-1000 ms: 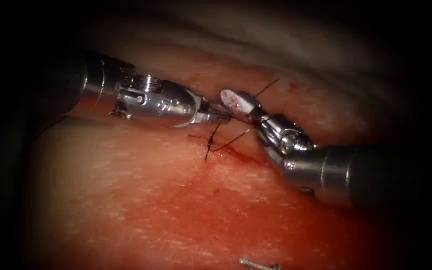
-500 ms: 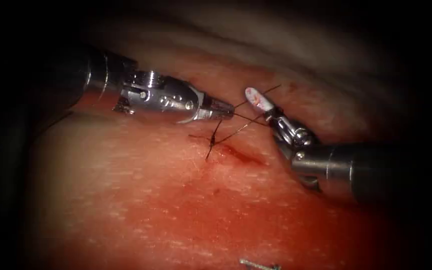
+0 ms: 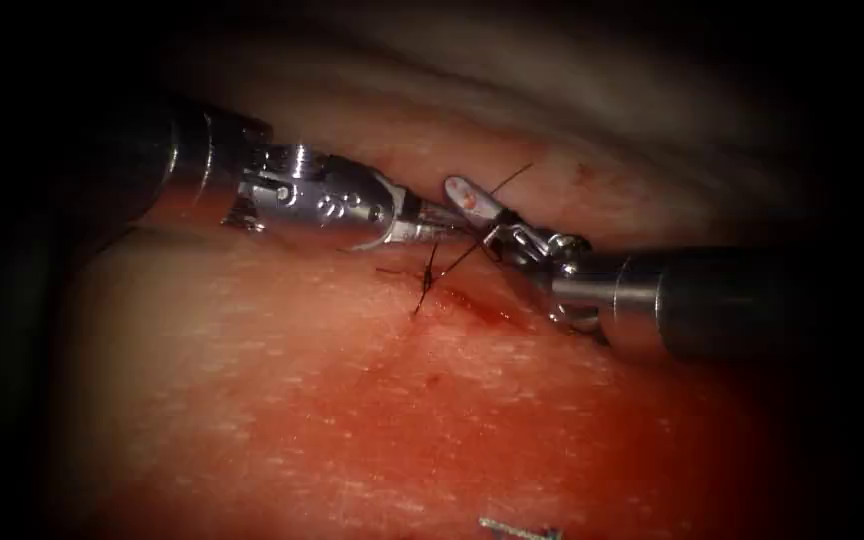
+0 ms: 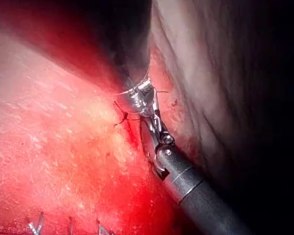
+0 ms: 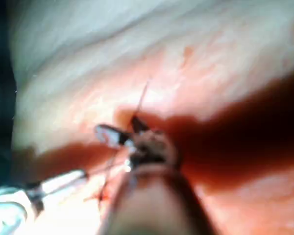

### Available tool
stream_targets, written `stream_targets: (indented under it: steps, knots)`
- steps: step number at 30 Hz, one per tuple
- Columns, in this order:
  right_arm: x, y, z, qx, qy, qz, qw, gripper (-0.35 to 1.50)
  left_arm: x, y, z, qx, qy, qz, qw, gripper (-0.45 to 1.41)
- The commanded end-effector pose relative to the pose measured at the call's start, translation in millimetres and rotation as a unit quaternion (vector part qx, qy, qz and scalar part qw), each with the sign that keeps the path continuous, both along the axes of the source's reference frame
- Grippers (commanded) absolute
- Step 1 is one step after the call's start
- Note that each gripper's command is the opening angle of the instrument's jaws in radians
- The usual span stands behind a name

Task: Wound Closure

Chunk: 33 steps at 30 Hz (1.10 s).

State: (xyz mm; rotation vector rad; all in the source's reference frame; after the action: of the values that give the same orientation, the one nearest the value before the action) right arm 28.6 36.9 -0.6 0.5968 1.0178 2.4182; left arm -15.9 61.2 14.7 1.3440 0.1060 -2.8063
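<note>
Red tissue (image 3: 372, 420); thread (image 3: 430, 275) upright at cut; left pincer (image 3: 444, 222) grips it; right pincer (image 3: 482, 215) open.

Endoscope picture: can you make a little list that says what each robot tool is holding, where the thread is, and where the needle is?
left tool: jaws shut on the thread, left of the cut
right tool: jaws open, thread lying across them
thread: runs from a stitch in the tissue up to both tools
cut: red fluid in it
tissue: pork belly
needle: cannot tell where
</note>
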Motion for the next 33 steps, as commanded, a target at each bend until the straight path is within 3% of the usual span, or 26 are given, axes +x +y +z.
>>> stream_targets:
  steps: [1, 2, 13, 22, 28, 30, 31, 33]
  knots:
    - [0.3, -0.3, -0.2, 0.012, -0.008, -0.002, 1.000, -0.06, -0.4, -0.4, 0.6, 0.000, 0.000, 0.000, 1.000, -0.35]
    - [-0.2, -0.4, -1.1, 0.011, -0.012, -0.005, 1.000, -0.35, -0.2, -0.3, 0.6, -0.001, 0.002, -0.001, 1.000, -0.35]
    - [0.6, -0.2, -10.6, -0.068, -0.121, -0.085, 0.987, -0.35, 3.4, 3.0, 1.7, -0.001, 0.018, -0.015, 1.000, -0.35]
    - [1.6, -1.7, -13.5, -0.098, -0.146, -0.140, 0.974, -0.35, 3.8, 6.9, 5.0, 0.016, 0.042, -0.024, 0.999, -0.35]
    - [0.4, -3.4, -14.7, -0.115, -0.143, -0.173, 0.968, -0.35, 4.1, 9.8, 7.4, 0.024, 0.051, -0.032, 0.998, -0.35]
    - [0.4, -3.4, -14.7, -0.124, -0.140, -0.199, 0.962, -0.35, 4.3, 10.5, 7.9, 0.026, 0.052, -0.034, 0.998, -0.35]
    - [0.9, -3.7, -14.4, -0.150, -0.150, -0.272, 0.939, -0.35, 4.5, 11.5, 8.5, 0.028, 0.053, -0.038, 0.997, -0.35]
    - [1.5, -4.1, -14.1, -0.190, -0.160, -0.333, 0.909, -0.35, 4.5, 12.2, 9.1, 0.031, 0.055, -0.040, 0.997, -0.35]
